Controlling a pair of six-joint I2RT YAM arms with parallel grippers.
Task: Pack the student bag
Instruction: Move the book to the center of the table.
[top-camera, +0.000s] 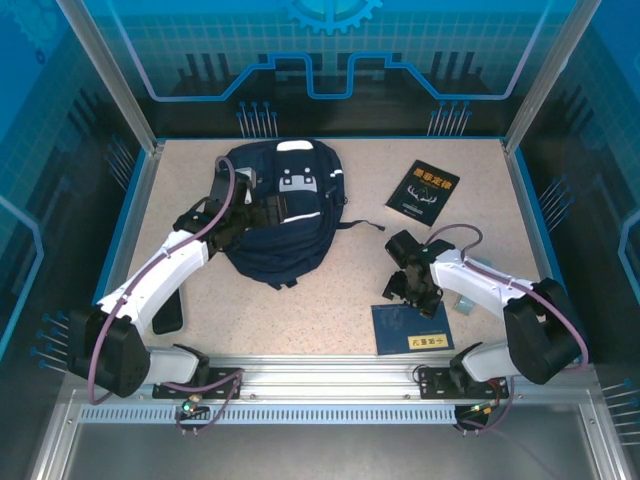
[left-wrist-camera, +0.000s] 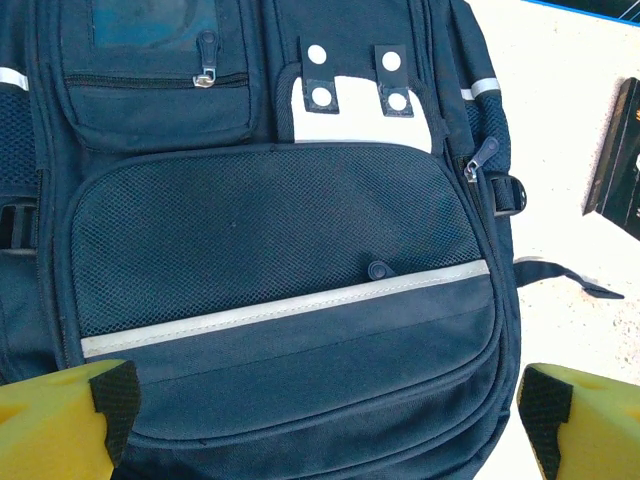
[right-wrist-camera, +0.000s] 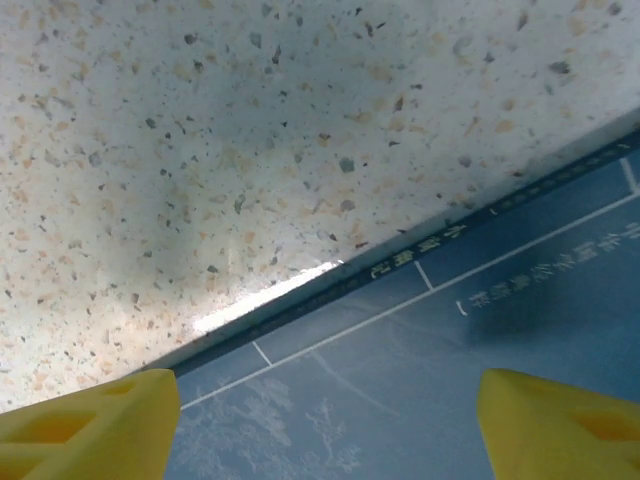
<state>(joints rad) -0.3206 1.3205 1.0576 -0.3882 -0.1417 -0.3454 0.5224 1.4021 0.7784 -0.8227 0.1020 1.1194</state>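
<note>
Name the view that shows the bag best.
Top external: nearly the whole bag shows, outline and straps, with the left arm over one side. Left wrist gives a close-up of its front mesh pocket.

1. Smooth white shells on the long links of the left arm (top-camera: 165, 270) and the right arm (top-camera: 478, 283).
2. Bulky black housings at the joints and wrists.
3. One purple-grey cable along each arm, from base to wrist.
4. Black base blocks with thin wires below.
5. Bright yellow fingers (left-wrist-camera: 50, 425) with black corner pads on the left pincer (left-wrist-camera: 322, 420); plain yellow ones on the right pincer (right-wrist-camera: 325, 425).
</note>
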